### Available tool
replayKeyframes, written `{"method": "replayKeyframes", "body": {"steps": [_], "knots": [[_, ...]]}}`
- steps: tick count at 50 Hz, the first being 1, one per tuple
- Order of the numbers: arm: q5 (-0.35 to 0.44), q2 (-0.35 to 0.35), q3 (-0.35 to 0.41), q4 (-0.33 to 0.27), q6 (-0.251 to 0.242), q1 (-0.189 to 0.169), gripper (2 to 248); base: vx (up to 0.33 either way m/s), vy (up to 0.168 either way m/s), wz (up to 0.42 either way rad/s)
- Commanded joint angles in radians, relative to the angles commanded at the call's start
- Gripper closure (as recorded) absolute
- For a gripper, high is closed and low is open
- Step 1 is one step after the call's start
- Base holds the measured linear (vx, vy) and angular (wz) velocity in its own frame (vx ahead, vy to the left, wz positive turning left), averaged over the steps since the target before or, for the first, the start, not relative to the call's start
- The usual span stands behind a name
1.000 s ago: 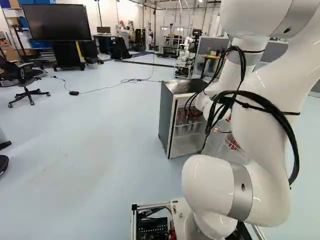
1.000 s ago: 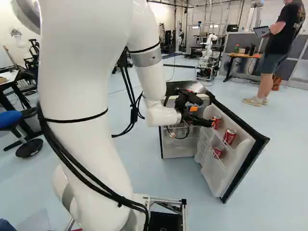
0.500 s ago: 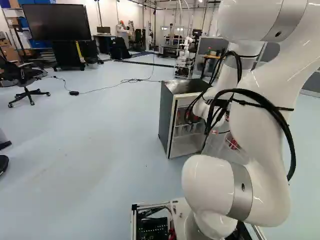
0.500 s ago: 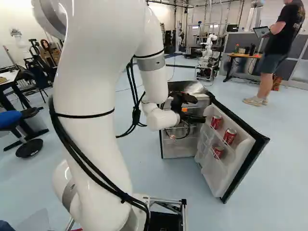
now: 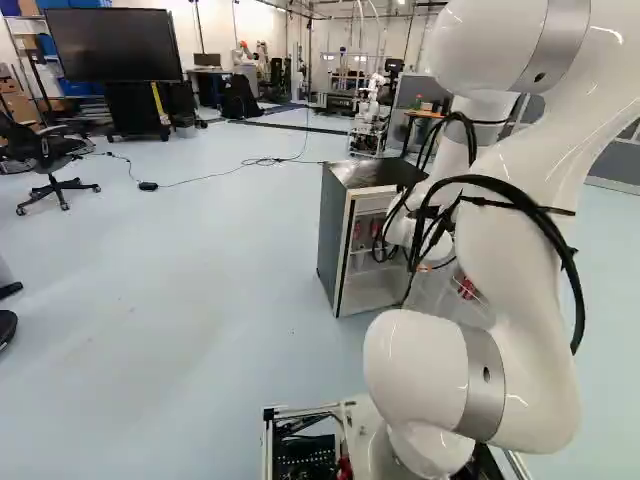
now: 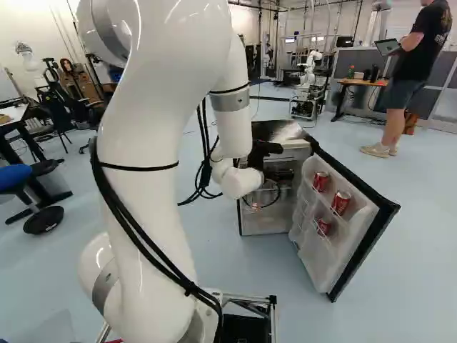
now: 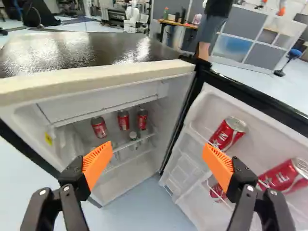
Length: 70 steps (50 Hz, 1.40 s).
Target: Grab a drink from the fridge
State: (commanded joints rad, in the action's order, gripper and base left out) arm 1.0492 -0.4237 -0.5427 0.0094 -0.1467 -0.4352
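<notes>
Fridge, left base view: the dark-sided fridge (image 5: 335,235) stood on the floor (image 5: 190,260), partly behind the white arm (image 5: 520,250), which hid most of its opened door.
Beyond the fridge, left base view: another robot (image 5: 370,115) stood farther off, and a black cable (image 5: 220,172) ran over the floor toward the fridge.
Door, right base view: the door (image 6: 371,211) stood wide open from the fridge. Its upper rack held two red cans, one nearer the hinge (image 6: 320,181) and one nearer the free edge (image 6: 340,202); a third red can (image 6: 323,226) sat lower.
Gripper, right base view: the black gripper (image 6: 277,174) hovered at the fridge's open front, apart from the door cans.
Desk, right base view: a wooden-topped desk (image 6: 364,82) stood well beyond the fridge.
Fingers, wrist view: the two fingers were spread wide, their orange pads (image 7: 97,162) well apart, with nothing gripped.
Drinks, wrist view: inside the fridge, ahead of the gripper, three red cans stood on the shelf (image 7: 151,133): one farthest from the hinge (image 7: 98,126), one in the middle (image 7: 123,120), one nearest the hinge (image 7: 142,119).
Bottle, wrist view: a small bottle (image 7: 133,137) showed near them in the fridge.
</notes>
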Motion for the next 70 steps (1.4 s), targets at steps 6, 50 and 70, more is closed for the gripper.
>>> {"method": "replayKeyframes", "body": {"steps": [6,50,70], "knots": [[0.000,-0.019,-0.006,-0.058,0.000,0.000,3,0.000,0.000,0.000],[0.000,-0.165,-0.064,-0.345,0.000,-0.001,3,0.000,0.000,0.000],[0.000,-0.247,-0.117,-0.297,0.000,-0.008,3,0.000,0.000,0.000]]}}
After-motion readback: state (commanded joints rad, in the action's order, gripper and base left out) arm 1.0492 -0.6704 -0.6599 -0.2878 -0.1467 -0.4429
